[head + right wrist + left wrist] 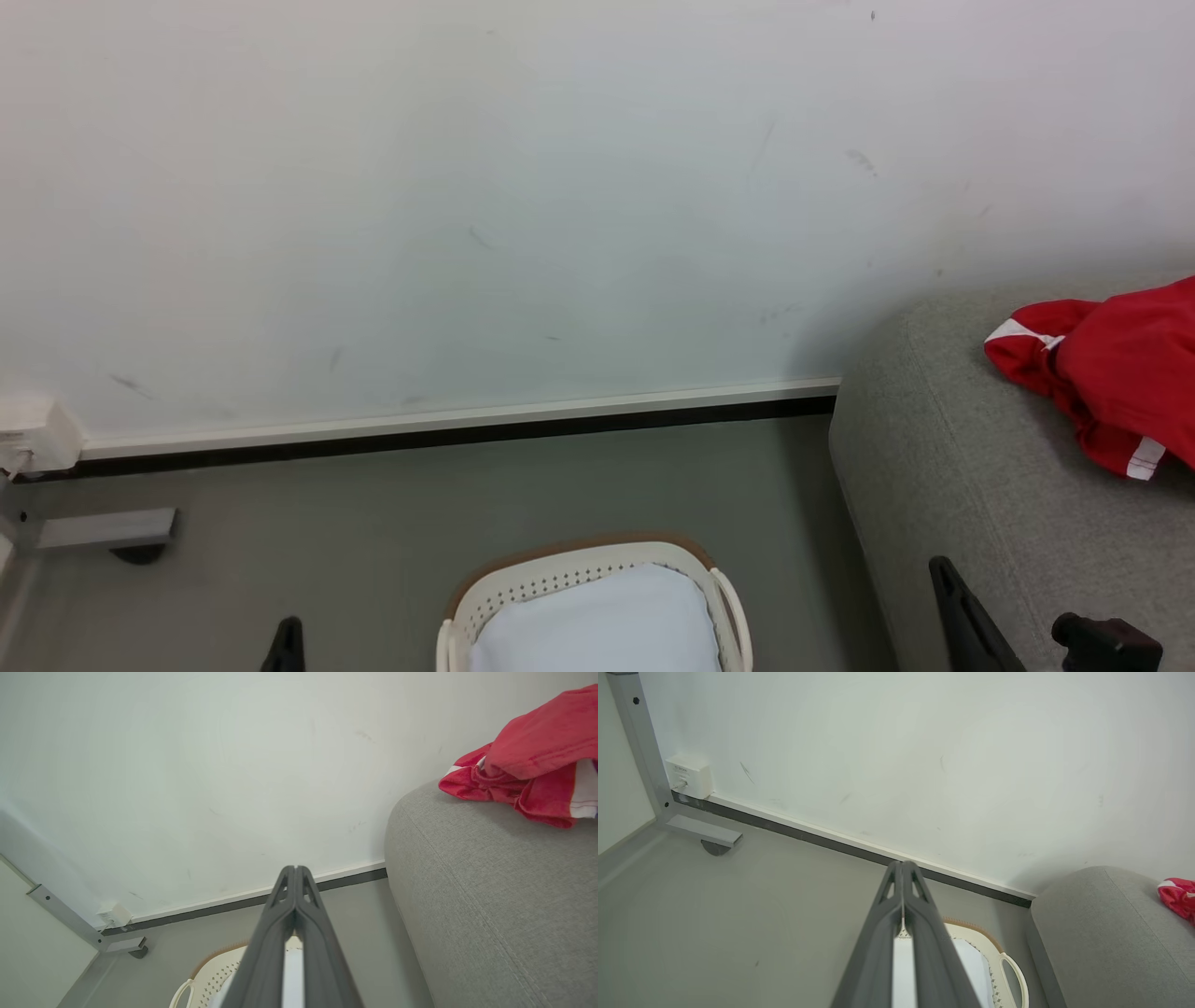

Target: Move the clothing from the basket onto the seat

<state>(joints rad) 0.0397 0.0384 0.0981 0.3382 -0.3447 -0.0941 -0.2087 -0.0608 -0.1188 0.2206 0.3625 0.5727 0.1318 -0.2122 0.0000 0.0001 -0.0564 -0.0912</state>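
The red jersey (1111, 373) lies crumpled on the grey sofa (934, 467) at the right, its white stripe trim showing; in the right wrist view the jersey (528, 765) rests on the sofa's rounded top (490, 882). The cream basket (597, 579) stands on the floor at the bottom centre, holding only a pale white-blue cloth (597, 625). My left gripper (902, 865) is shut with nothing in it, to the left of the basket. My right gripper (295, 870) is also shut and empty, low beside the sofa's front (952, 583).
A white wall with a dark baseboard (448, 434) runs behind the basket. A grey metal frame leg and foot (107, 529) and a white wall box (33, 434) sit at the far left. Grey floor (373, 523) lies between the frame and the sofa.
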